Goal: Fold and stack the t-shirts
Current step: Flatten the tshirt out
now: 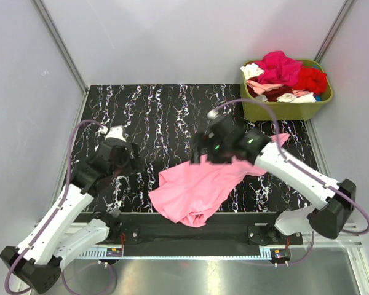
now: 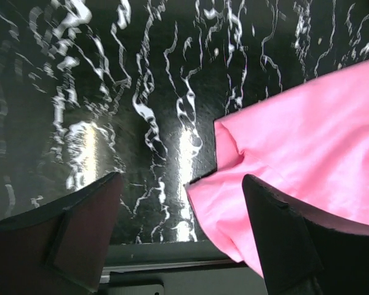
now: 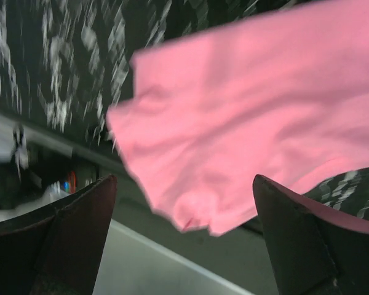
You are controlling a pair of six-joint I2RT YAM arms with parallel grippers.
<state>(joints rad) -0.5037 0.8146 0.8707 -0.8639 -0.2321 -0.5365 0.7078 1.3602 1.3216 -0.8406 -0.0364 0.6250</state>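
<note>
At the near edge of the worktop (image 1: pixel 160 110), a little right of the middle, the medium pink t-shirt (image 1: pixel 197 187) lay loose and rumpled, not folded, its nearest fold lapping just over that edge. From there the cloth ran back and to the right across the black, white-veined surface, one end reaching toward the right edge under the right arm. The left claw (image 2: pixel 181 184) hung over bare worktop just to the left of the shirt, its two fingers (image 2: pixel 86 227) spread wide with nothing between them; in the left wrist view the pink cloth lay beside the right-hand finger, and whether it touched that finger could not be told. The right claw (image 3: pixel 184 181) hovered above the shirt's middle, farther from the near edge than the left one, its fingers (image 3: pixel 295 233) likewise spread apart and gripping nothing, the pink cloth lying below them in a blurred right wrist view. At the far right corner stood an olive-green tub (image 1: pixel 283 109) heaped with more tees: a magenta t-shirt (image 1: pixel 278 66) on top, a red t-shirt (image 1: pixel 310 78) to its right, a white t-shirt (image 1: pixel 252 69) at the left rim and a pale pink t-shirt (image 1: pixel 261 88) beneath.
</note>
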